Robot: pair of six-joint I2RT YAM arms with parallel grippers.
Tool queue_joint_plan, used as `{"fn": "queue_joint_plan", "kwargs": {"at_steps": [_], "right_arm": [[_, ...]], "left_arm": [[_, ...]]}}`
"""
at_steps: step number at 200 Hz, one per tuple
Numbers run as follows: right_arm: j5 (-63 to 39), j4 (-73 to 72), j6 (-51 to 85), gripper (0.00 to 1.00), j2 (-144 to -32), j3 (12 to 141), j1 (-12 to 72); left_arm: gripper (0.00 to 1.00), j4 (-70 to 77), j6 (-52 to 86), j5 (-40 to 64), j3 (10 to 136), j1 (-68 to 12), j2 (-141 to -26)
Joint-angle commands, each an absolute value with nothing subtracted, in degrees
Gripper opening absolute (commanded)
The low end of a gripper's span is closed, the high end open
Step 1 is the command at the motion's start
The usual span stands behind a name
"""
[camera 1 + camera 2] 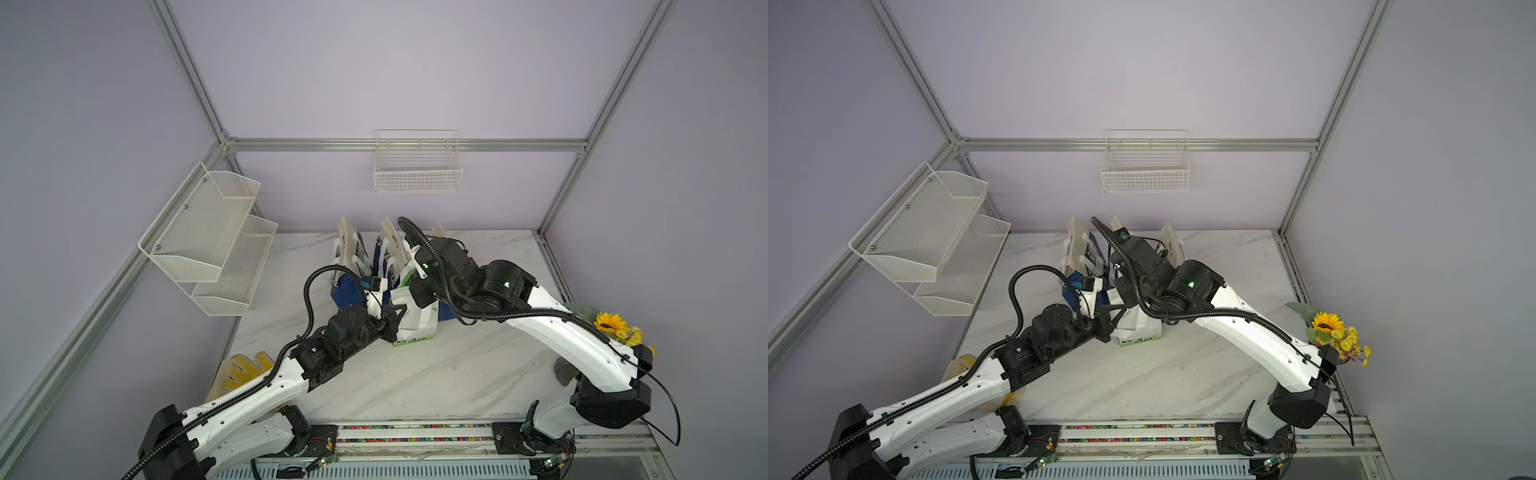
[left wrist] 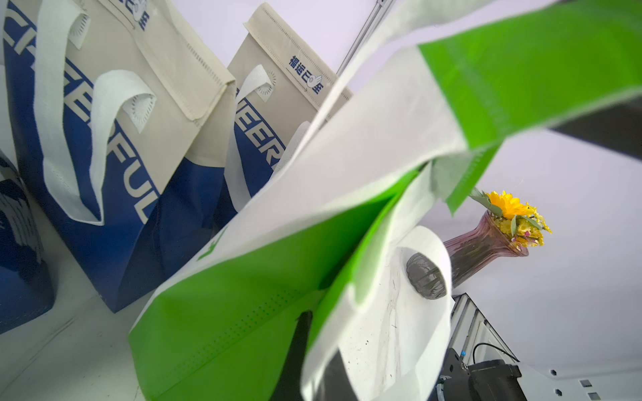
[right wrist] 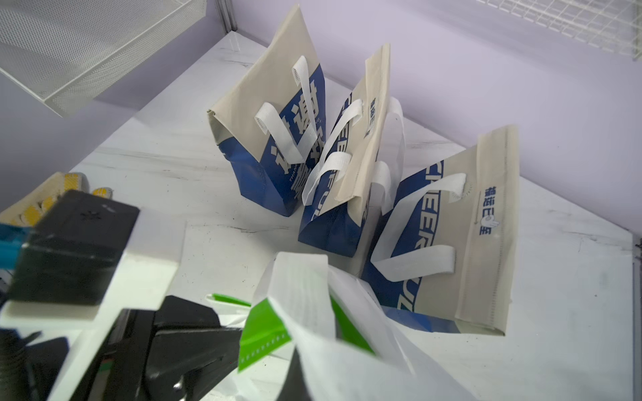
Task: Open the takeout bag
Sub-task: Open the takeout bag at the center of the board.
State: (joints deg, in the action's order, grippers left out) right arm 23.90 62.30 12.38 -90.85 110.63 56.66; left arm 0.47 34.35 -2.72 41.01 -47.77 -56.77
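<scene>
The bag (image 1: 417,328) stands between left tool (image 1: 397,322) and right tool (image 1: 419,297), each pinching a lip, apparently poised to part its mouth.

Takeout bag (image 1: 417,322) stands mid tabletop (image 1: 436,382), other bags (image 1: 348,249) just behind it. Flowers (image 1: 611,324) far right, gloves (image 1: 245,365) front left.

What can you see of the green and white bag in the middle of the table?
The green and white bag looks like soft nonwoven fabric, white with green panels, a green top band and white loop handles. It stands on the marble table, top crumpled, in front of blue and beige bags. The left gripper pinches its green rim; the right gripper appears clamped on the opposite rim.
</scene>
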Motion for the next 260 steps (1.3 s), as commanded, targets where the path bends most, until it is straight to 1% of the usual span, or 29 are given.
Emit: {"fn": "queue_joint_plan", "kwargs": {"at_steps": [1,14,25,32,37,54,66,69,72,101,135,156,174,199,209,215,224,239,247,255,260], "right_arm": [[30.97,61.25,8.20,0.00,-91.38,114.60,57.19],[30.15,63.19,7.86,0.00,-92.69,113.85,57.22],[26.68,61.23,8.47,0.00,-91.61,109.18,57.71],[25.84,58.01,9.06,0.14,-89.87,104.92,58.41],[25.40,55.51,9.29,0.20,-88.36,101.08,58.95],[25.28,48.09,10.97,0.34,-83.16,90.69,59.52],[25.66,44.28,11.83,0.41,-80.21,85.65,59.54],[25.66,43.43,11.98,0.45,-79.64,84.75,59.58],[25.66,42.64,12.08,0.47,-79.10,83.92,59.57],[24.79,37.48,11.45,0.48,-75.65,78.78,59.55],[27.35,31.81,9.15,0.52,-74.93,75.44,59.59],[26.92,30.84,8.64,0.53,-75.59,74.48,59.59],[28.13,27.87,8.36,0.55,-74.64,71.94,59.59],[31.27,25.09,8.02,0.56,-74.34,70.23,59.59],[32.12,24.83,7.77,0.55,-74.94,70.18,59.55],[32.96,24.79,7.50,0.52,-75.63,70.34,59.59],[34.32,25.29,8.07,0.47,-76.51,70.66,59.54],[36.00,25.29,7.61,0.35,-76.69,70.74,59.59],[37.10,25.31,7.41,0.30,-76.41,70.75,59.50],[37.89,25.22,6.80,0.23,-76.16,70.82,59.37],[38.53,25.22,6.40,0.16,-76.11,70.95,59.33]], "left_arm": [[0.00,-9.46,32.32,-6.65,41.67,-48.01,-56.60],[0.00,-10.23,32.74,-6.71,42.17,-47.91,-56.54],[0.00,-10.22,33.52,-5.84,42.56,-47.99,-56.47],[0.00,-9.96,33.91,-5.21,42.86,-47.99,-56.43],[0.00,-10.06,34.09,-4.87,43.24,-47.97,-56.45],[0.00,-10.10,34.88,-3.69,44.29,-47.99,-56.43],[0.00,-10.48,35.47,-2.98,44.90,-47.99,-56.67],[0.00,-10.63,35.61,-2.80,45.12,-47.99,-56.73],[0.00,-10.75,35.60,-2.62,45.27,-47.99,-56.77],[0.00,-11.81,36.14,-2.02,45.87,-48.07,-56.61],[0.00,-12.76,36.14,-1.76,47.06,-47.99,-56.25],[0.00,-13.22,35.95,-1.93,47.66,-47.99,-56.64],[0.00,-13.51,35.81,-1.61,47.99,-47.99,-56.97],[0.00,-13.65,35.80,-1.32,48.21,-47.99,-57.13],[0.00,-13.88,35.79,-1.32,48.25,-48.01,-57.06],[0.00,-13.94,35.86,-1.32,48.34,-47.99,-57.04],[0.00,-14.09,35.84,-1.40,48.30,-47.99,-56.87],[0.00,-14.54,35.62,-1.58,48.39,-47.99,-56.69],[0.00,-14.76,35.51,-1.71,48.43,-47.99,-56.60],[0.00,-15.02,35.42,-1.84,48.46,-48.00,-56.45],[0.00,-15.09,35.32,-1.85,48.42,-47.99,-56.43]]}}
